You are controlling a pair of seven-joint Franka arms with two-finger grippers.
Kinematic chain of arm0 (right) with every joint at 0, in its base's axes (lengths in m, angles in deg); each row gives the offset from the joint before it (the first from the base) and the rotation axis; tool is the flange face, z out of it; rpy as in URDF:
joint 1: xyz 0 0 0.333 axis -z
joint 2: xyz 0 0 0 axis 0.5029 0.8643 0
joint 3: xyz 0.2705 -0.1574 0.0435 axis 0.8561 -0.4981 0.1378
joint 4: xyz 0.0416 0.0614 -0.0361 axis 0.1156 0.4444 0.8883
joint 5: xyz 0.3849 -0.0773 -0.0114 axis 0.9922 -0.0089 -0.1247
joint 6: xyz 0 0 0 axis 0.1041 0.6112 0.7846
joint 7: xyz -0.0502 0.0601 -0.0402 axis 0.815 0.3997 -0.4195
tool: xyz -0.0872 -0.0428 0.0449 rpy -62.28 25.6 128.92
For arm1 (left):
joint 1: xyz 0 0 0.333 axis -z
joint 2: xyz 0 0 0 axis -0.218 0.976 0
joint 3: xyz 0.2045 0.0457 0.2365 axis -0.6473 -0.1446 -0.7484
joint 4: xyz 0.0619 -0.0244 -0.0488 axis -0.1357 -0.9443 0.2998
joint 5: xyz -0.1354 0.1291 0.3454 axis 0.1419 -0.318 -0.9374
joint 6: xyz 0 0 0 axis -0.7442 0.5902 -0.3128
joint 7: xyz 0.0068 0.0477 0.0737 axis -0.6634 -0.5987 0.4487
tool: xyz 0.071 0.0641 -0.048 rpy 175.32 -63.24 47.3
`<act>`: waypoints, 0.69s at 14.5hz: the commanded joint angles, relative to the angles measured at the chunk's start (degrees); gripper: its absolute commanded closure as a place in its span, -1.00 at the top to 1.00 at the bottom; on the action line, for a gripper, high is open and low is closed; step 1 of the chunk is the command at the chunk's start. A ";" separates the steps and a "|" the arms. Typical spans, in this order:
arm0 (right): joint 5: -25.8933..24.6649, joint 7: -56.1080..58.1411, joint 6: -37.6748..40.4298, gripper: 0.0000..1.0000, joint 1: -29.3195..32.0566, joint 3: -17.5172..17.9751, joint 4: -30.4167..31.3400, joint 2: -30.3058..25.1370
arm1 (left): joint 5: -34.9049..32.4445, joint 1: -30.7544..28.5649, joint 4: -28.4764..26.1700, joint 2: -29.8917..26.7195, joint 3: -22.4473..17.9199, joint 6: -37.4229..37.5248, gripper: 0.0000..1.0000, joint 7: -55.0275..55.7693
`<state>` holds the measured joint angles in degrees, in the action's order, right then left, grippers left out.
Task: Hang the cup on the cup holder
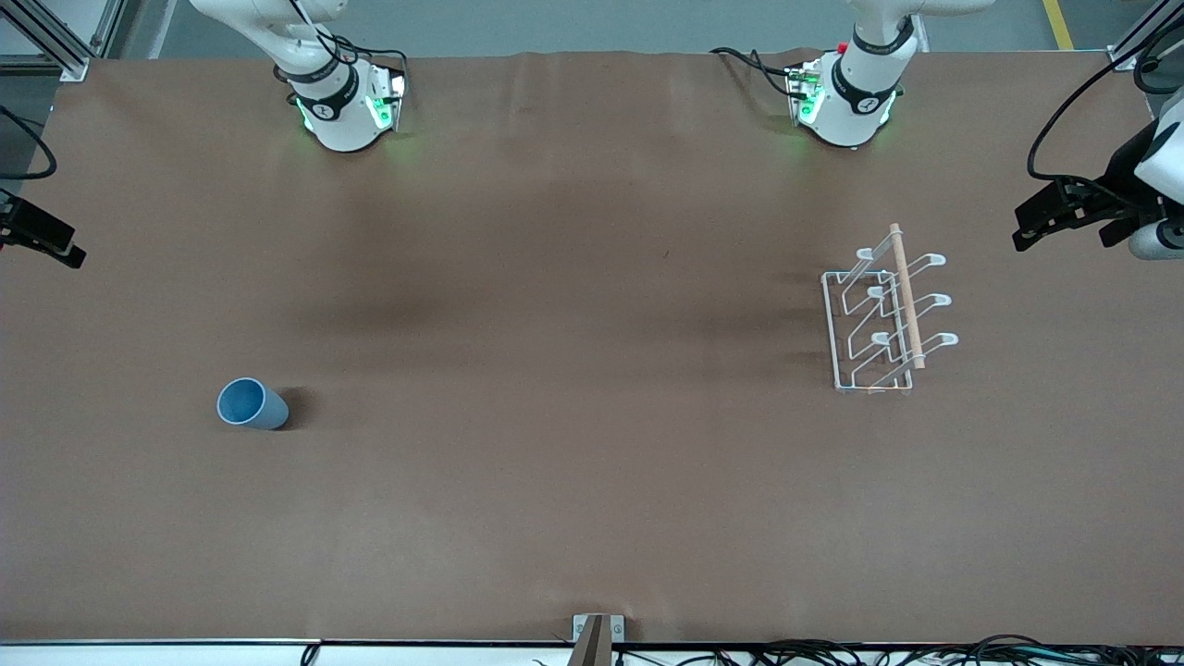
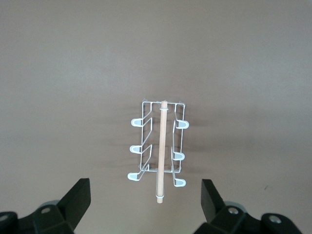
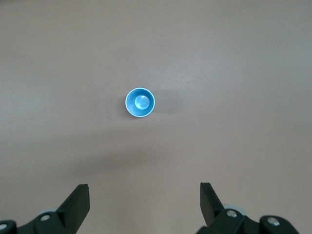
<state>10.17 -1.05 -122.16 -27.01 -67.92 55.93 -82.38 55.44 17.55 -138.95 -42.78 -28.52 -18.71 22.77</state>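
On table [image 1: 592,509] – cup [image 1: 252,404] upright, cup holder [image 1: 883,319] well apart – both tools raised, spread.

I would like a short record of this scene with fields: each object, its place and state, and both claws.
cup: light-blue cup standing upright, mouth up, on the table toward the right arm's end
cup holder: white wire cup holder toward the left arm's end, no cup on its prongs
wooden rod: along the top of the holder
left claw: open, high over the holder
right claw: open, high over the cup
task state: cup not yet grasped
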 commanded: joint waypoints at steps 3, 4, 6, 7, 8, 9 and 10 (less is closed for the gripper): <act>0.16 0.34 0.04 1.00 0.07 0.13 1.21 -1.55 | -0.66 0.05 1.24 0.53 0.06 -0.66 1.00 -0.51; 0.16 0.34 0.22 1.00 -0.02 0.13 1.21 -1.55 | -0.66 0.05 1.24 0.53 0.06 -0.57 1.00 -0.07; 0.16 0.34 0.31 1.00 -0.02 0.13 1.21 -1.55 | -0.66 -0.04 1.24 0.53 0.06 -0.57 1.00 0.19; 0.16 0.34 0.31 1.00 -0.02 0.13 1.21 -1.55 | -0.57 0.05 1.24 0.53 0.06 -0.66 1.00 0.28; 0.16 0.34 0.31 1.00 -0.10 0.13 1.21 -1.46 | -0.57 -0.04 1.24 0.61 0.06 -0.66 1.00 0.46; 0.07 0.34 0.31 1.00 -0.10 0.13 1.21 -1.55 | -0.57 0.05 1.24 0.88 0.06 -0.66 1.00 0.46; 0.16 0.34 0.31 1.00 0.07 0.13 1.21 -1.46 | -0.57 0.05 1.24 0.88 0.06 -0.66 1.00 0.63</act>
<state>10.17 -1.05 -122.01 -27.02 -67.91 55.93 -82.38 55.44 17.55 -138.95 -42.70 -28.52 -19.40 22.83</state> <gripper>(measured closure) 0.000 0.000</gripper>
